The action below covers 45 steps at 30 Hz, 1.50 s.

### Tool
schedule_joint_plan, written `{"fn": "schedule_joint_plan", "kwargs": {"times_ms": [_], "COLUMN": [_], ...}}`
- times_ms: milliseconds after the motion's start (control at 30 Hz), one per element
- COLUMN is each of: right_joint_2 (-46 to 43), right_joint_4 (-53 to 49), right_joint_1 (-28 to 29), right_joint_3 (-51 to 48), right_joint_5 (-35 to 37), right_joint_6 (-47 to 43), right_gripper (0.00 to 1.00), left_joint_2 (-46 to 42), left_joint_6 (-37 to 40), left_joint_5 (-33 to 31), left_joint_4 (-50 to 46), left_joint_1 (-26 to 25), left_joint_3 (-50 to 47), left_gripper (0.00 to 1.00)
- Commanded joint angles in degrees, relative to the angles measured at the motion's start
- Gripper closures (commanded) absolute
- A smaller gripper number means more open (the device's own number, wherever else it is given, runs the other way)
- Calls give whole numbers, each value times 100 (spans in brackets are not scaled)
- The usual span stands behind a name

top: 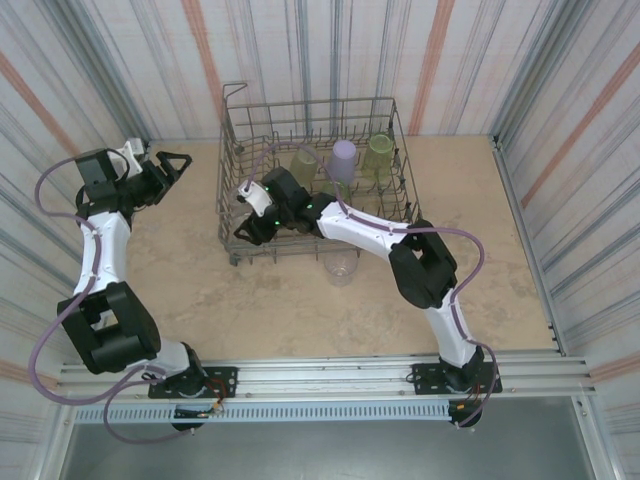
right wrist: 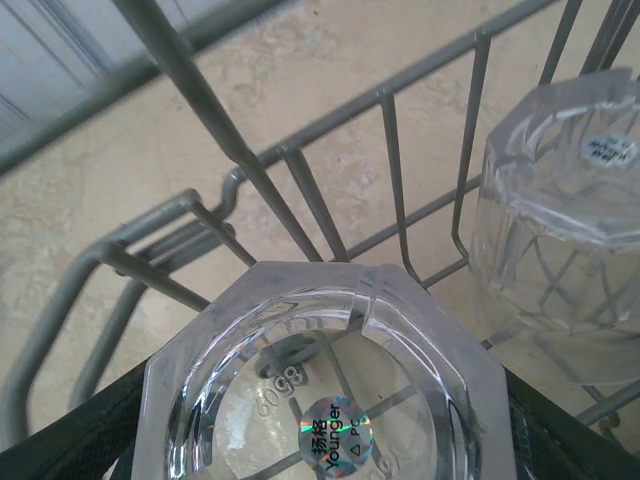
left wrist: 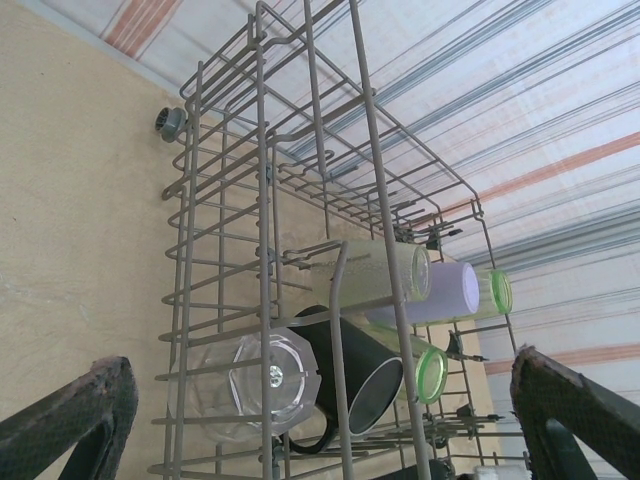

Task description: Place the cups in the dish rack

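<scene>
The grey wire dish rack (top: 228, 170) stands at the back centre of the table. Inside it stand three yellow-green cups (top: 303, 163) (top: 378, 155) and a lavender cup (top: 343, 158). My right gripper (top: 255, 215) reaches into the rack's front left corner. It is shut on a clear octagonal cup (right wrist: 320, 400), its dark fingers (right wrist: 90, 440) pressed against both sides. Another clear cup (top: 342, 265) stands on the table just in front of the rack. My left gripper (top: 170, 165) hangs open left of the rack, holding nothing. Its view through the wires (left wrist: 262, 150) takes in a clear cup (left wrist: 265, 385), a dark cup (left wrist: 355, 375) and the lavender cup (left wrist: 450, 290).
Striped walls close in the table on the left, back and right. Bare beige tabletop (top: 250, 310) lies between the rack and the arm bases.
</scene>
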Motion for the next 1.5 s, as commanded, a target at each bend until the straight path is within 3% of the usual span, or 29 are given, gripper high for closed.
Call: {"fn": "schedule_joint_plan", "kwargs": {"times_ms": [0,100,433,567,1133,1467], "right_joint_2": [196,310,620,699,822,427], "right_joint_4": [-88,-209,-879,-976,-1079,-835], "right_joint_1": [81,123,505,524,529,530], "right_joint_3": [328,482,1062,1145,1079,816], "right_joint_5": [132,283,1068,1056,887,921], "right_joint_6": [-269,-377,-1225,-1217,-962,-854], "right_gripper": [59,57,35,30,19,12], "left_joint_2": [-195,-184,-186,-186,-221,-226], "left_joint_6": [-36,-53,-98,-106,-106,-106], "left_joint_5": [164,183,202,211,211,195], "left_joint_4": [77,88,107,120,119,120], "left_joint_1": [-15,-30,-30,-30,-43,-54], "left_joint_3": [-89,-81,-90,-95,-105,-105], "left_gripper": [1,1,1,1,1,1]}}
